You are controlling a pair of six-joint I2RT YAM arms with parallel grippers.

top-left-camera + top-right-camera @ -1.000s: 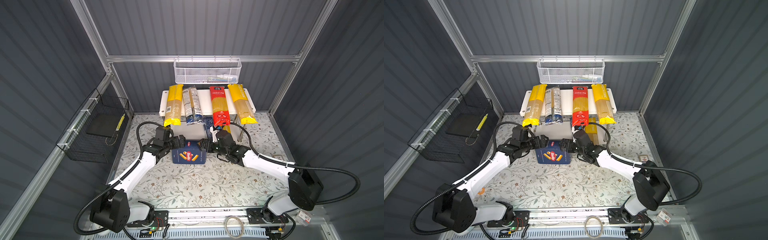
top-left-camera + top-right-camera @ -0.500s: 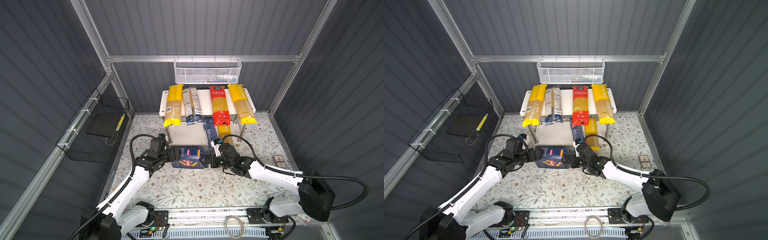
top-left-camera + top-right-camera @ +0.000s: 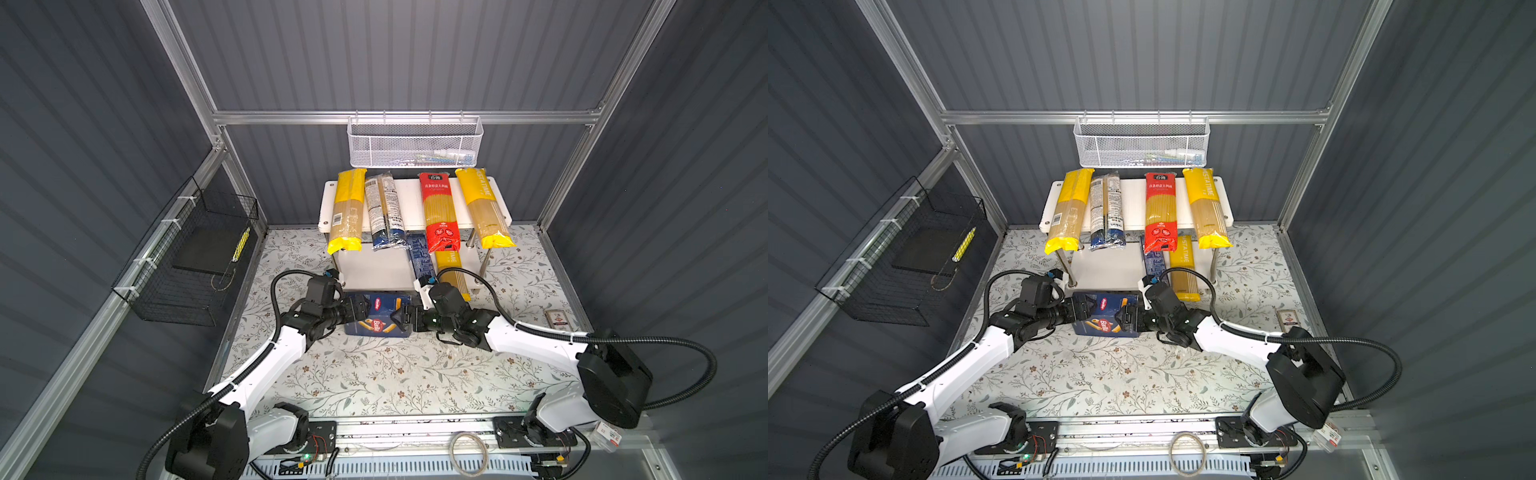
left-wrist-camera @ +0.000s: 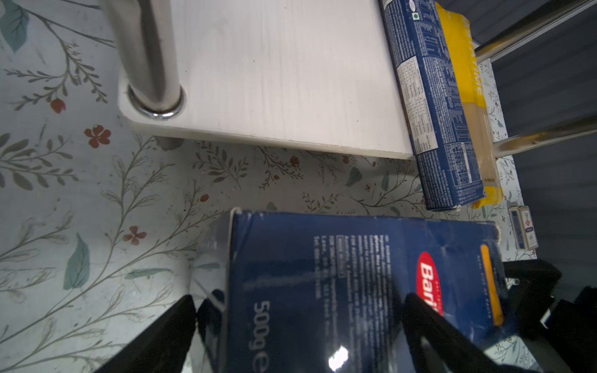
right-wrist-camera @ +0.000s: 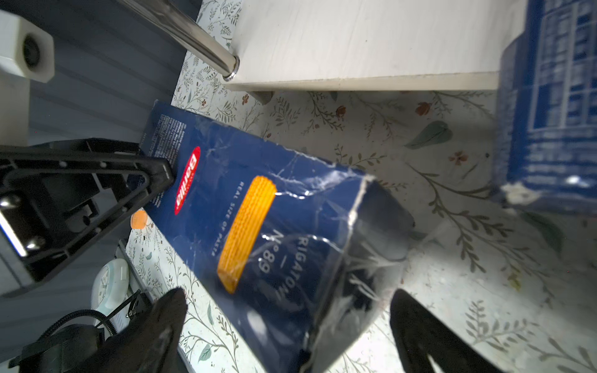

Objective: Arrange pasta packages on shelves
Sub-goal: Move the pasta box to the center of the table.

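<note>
Wide Barilla box [image 4: 339, 290] is running off the left wrist view's edge, its print blurring. Narrow blue box [image 5: 549, 113] is blurring and getting cut off in right wrist view. Contents of white mesh basket [image 3: 374, 145] are showing too small to tell.

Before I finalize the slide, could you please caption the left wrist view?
Open left gripper straddles the wide Barilla box near the lower shelf.

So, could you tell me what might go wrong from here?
1. The left tool and right tool stand open at the ends of the Barilla box; it could slip or twist when lifted.
2. The narrow blue box overhangs the lower shelf close to the right tool, which might knock it off.
</note>
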